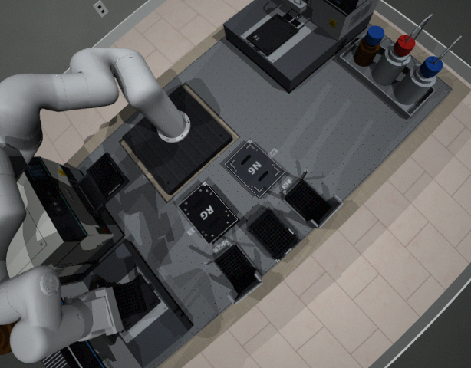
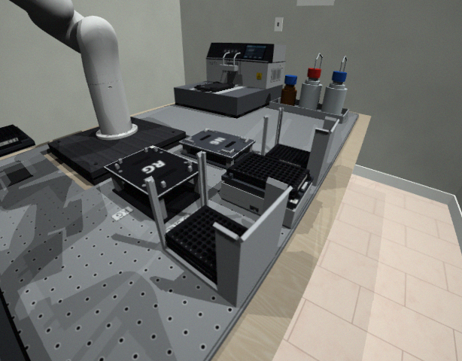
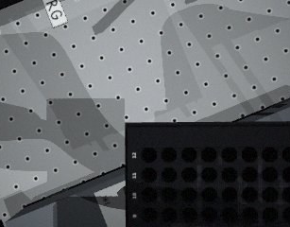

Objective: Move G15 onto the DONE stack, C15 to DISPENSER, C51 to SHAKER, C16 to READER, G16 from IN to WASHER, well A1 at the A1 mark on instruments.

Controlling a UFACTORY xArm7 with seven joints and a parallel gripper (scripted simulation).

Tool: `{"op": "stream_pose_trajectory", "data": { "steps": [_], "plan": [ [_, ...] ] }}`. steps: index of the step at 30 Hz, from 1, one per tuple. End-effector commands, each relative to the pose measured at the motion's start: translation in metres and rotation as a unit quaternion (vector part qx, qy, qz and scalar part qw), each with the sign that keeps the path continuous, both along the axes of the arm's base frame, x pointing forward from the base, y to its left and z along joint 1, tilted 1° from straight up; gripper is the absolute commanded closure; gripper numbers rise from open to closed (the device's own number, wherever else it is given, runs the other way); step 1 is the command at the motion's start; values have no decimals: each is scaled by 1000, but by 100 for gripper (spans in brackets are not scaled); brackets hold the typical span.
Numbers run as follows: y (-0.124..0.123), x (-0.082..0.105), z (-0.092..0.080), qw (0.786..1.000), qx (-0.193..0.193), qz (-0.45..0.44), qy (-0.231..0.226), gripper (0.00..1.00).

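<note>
The gripper [image 1: 126, 303], at the lower left of the top view, is clamped wide across a black well plate [image 3: 211, 175]; its label is not legible, so I cannot tell which plate it is. In the wrist view the plate fills the lower right, above the perforated deck [image 3: 135, 71], with an RG label [image 3: 56, 11] at the upper left. Outward, the white arm [image 1: 33, 313] curls up the left edge to its base plate [image 1: 212, 130]. Right of that sit the RG nest [image 1: 208, 214] and nest N6 [image 1: 253, 168], with three plates in stations along the deck's near edge.
</note>
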State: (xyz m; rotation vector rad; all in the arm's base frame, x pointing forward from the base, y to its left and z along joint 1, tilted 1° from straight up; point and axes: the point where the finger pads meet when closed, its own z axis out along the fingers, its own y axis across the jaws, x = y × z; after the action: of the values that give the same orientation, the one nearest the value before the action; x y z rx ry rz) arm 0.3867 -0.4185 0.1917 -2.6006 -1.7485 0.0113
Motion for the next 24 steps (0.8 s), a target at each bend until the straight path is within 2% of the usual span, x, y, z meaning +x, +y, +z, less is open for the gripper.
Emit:
{"op": "stream_pose_trajectory", "data": {
  "steps": [1, 19, 24],
  "plan": [
    [-3, 2, 3, 1000, 0, 26, -1, 100],
    [-57, 4, 3, 993, 0, 119, -1, 100],
    [-57, 4, 3, 989, 1, 148, -1, 100]
  ]
}}
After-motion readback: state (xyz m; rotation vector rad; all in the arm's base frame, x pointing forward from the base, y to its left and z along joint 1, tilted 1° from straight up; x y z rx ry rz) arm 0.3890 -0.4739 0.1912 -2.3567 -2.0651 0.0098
